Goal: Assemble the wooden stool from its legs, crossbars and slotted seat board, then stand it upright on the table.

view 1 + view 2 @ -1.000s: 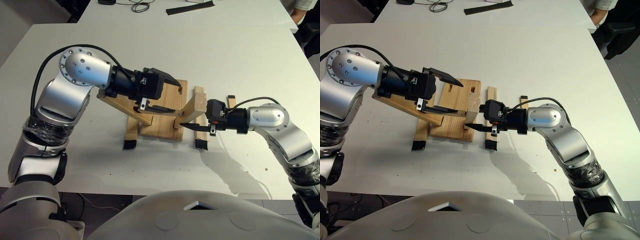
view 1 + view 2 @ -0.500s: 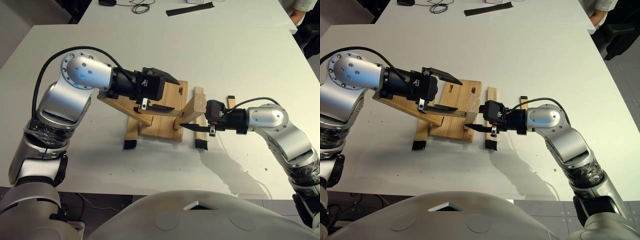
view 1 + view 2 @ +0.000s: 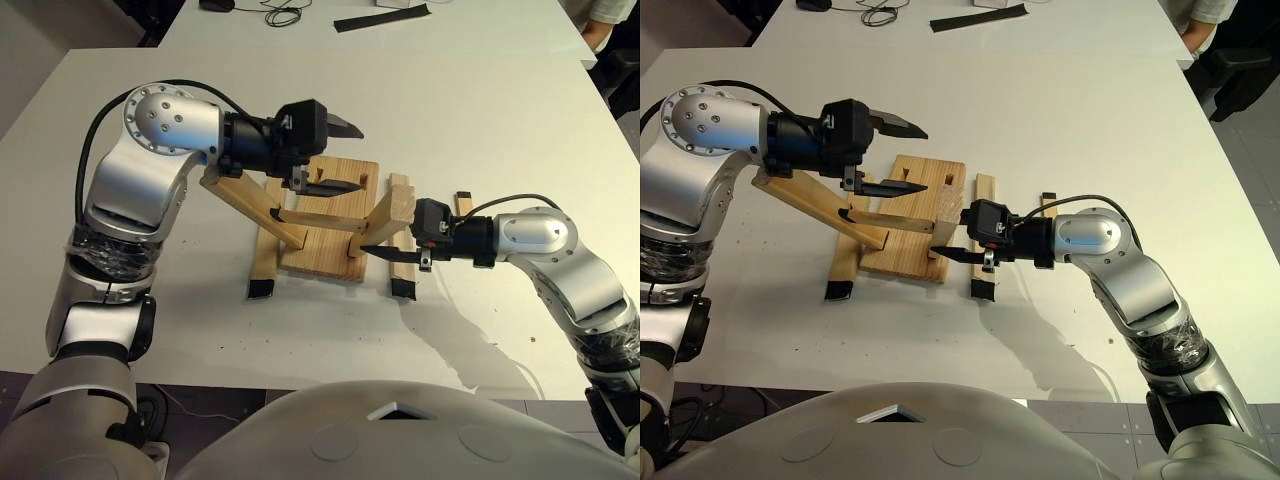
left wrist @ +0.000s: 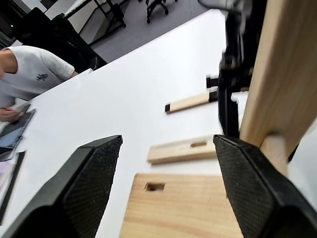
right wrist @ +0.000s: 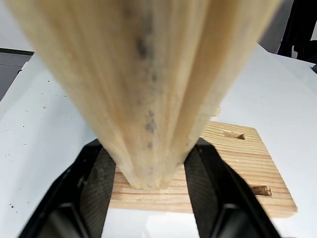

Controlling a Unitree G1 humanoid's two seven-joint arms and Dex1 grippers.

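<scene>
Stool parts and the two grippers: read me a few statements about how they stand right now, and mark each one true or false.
1. The left gripper is shut on the seat board. False: it is open, raised above the board, and holds nothing.
2. The right gripper is shut on a tilted leg. True.
3. The seat board stands upright on four legs. False: it lies on the table with its slots facing up.
4. A short wooden piece with a black end lies loose on the table beside the right arm. True.
</scene>
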